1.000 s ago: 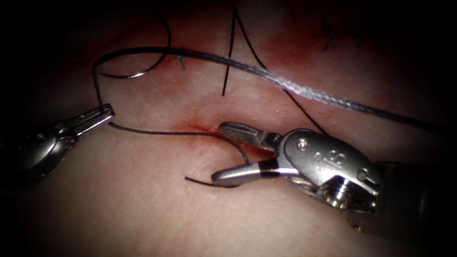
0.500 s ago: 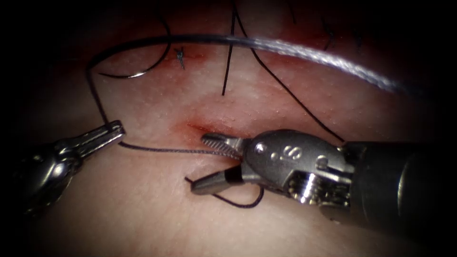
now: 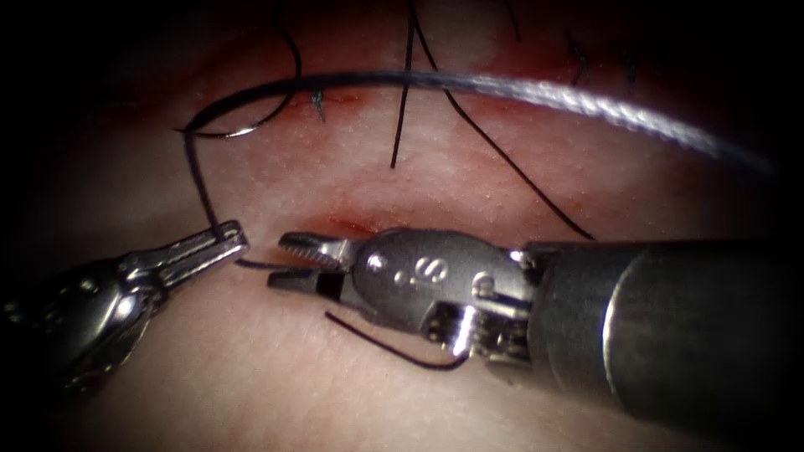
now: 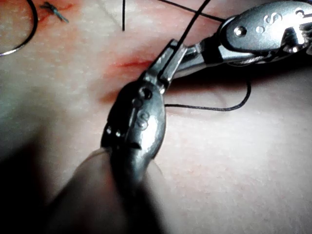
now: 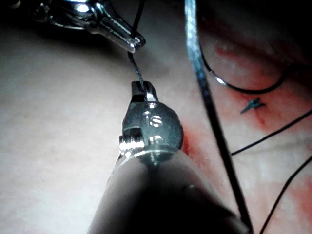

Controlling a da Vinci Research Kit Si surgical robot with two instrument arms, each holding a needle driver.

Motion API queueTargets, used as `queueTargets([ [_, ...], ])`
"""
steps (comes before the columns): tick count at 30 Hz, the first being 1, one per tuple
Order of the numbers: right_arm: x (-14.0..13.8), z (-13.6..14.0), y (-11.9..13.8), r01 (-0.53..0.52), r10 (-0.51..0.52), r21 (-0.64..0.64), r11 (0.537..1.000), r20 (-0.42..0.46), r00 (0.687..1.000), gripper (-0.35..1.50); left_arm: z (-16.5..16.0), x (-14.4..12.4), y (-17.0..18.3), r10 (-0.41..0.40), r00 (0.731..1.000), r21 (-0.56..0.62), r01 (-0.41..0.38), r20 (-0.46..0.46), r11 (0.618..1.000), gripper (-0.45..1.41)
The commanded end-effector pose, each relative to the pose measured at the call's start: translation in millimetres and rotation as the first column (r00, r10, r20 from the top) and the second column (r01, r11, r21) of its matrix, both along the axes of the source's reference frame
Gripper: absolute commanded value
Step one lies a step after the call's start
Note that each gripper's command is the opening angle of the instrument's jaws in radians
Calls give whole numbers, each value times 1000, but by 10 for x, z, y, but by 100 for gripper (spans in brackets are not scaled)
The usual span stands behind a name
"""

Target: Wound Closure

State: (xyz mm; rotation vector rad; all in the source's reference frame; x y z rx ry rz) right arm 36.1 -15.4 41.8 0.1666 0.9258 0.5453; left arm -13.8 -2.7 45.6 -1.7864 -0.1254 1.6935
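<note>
- Two tools meet tip to tip in the endoscope view: the left tool [image 3: 226, 240] grasps the thread [image 3: 198, 180], while the right tool [image 3: 289, 261] has its fingers parted around the short horizontal strand between them. The needle [image 3: 251, 125] lies loose on the tissue [image 3: 251, 368] towards its far left edge, nearer the left tool, its curve opening upwards.
- Left wrist view: left tool [image 4: 168, 61] clenched on thread [image 4: 192, 24] beside the cut [image 4: 129, 63].
- Right wrist view: right tool [image 5: 144, 90] straddles the thread [image 5: 136, 70].

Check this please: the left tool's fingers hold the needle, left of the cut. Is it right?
Not right. The left tool holds the thread in its fingers, not the needle, which lies loose on the tissue. The endoscope view shows this.
</note>
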Motion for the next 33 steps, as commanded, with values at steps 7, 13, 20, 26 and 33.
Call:
queueTargets([
  [7, 10, 7, 0, -10, 10, -1, 1000, 13, 1000, -35, -2, -8, 1, -20, 999, 33, 22, -51, 999, 17],
  [13, 12, 24, -7, 12, -12, -6, 1000, 43, 999, -35, -52, -13, 41, -45, 967, -12, 43, -253, 999, 125],
  [20, 13, 27, -11, 22, -21, -19, 1000, 48, 999, -35, -83, -18, 58, -35, 931, -57, 15, -363, 998, 125],
  [26, 11, 24, -9, 26, -25, -18, 999, 49, 998, -35, -69, -16, 44, 10, 882, -81, -55, -471, 995, 101],
  [33, 10, 22, -5, 25, -24, -20, 999, 47, 999, -35, -53, -6, 28, 76, 849, -62, -127, -522, 990, 101],
])
